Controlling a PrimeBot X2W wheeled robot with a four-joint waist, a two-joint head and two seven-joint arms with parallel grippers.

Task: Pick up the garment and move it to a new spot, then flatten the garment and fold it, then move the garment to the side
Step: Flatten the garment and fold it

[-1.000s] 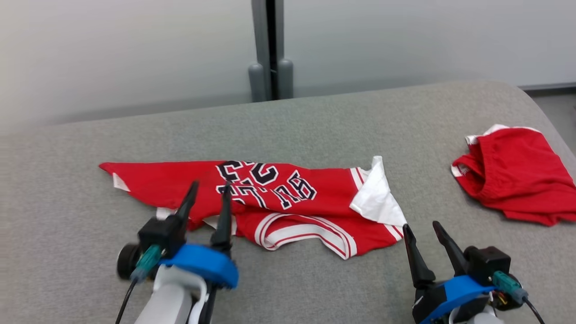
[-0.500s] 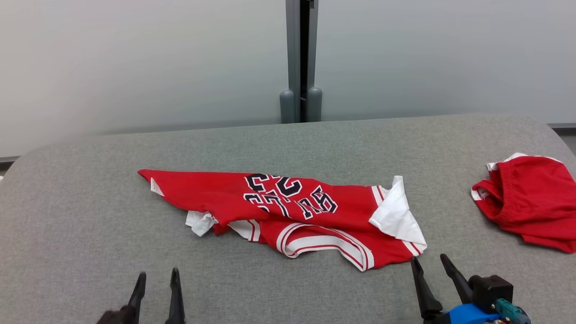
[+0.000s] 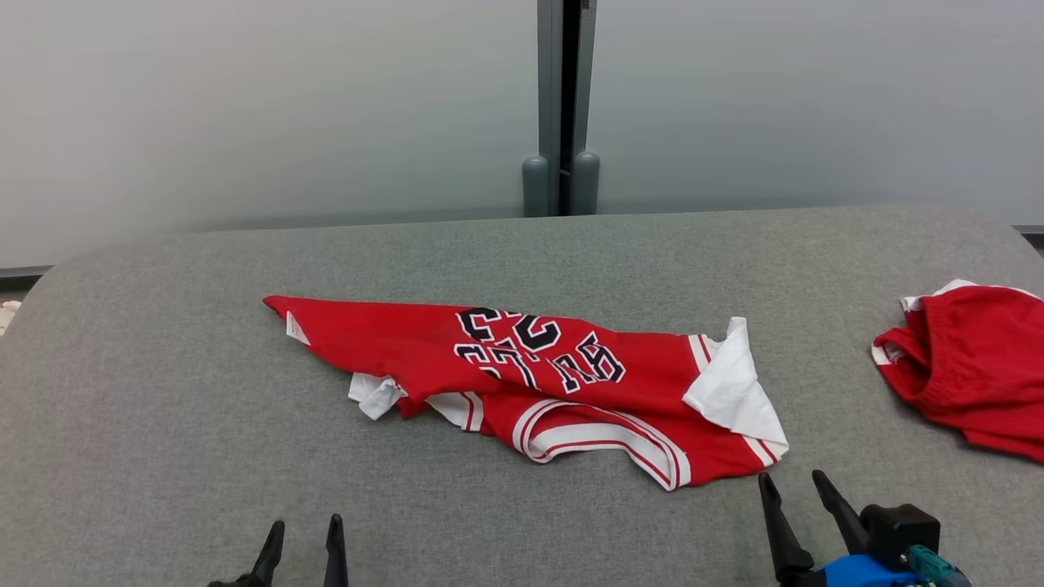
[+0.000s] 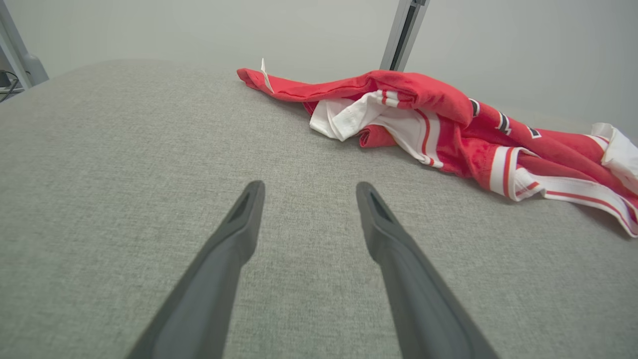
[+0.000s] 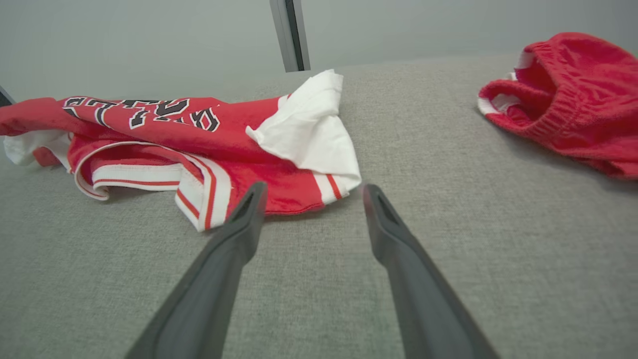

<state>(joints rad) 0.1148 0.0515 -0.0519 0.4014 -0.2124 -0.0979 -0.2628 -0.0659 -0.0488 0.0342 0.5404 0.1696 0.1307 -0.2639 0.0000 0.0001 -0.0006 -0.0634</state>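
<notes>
1. A grey woven-fabric tabletop with rounded corners (image 3: 147,383) spans the foreground.
2. A crumpled pair of red cloth shorts with white trim and an elastic waistband (image 3: 971,367) lies near the tabletop's right edge.
3. Pale frosted wall panels (image 3: 245,106) stand behind, split by a grey vertical metal post (image 3: 550,81) with two rounded grey stubs (image 3: 536,186) at its foot.
</notes>
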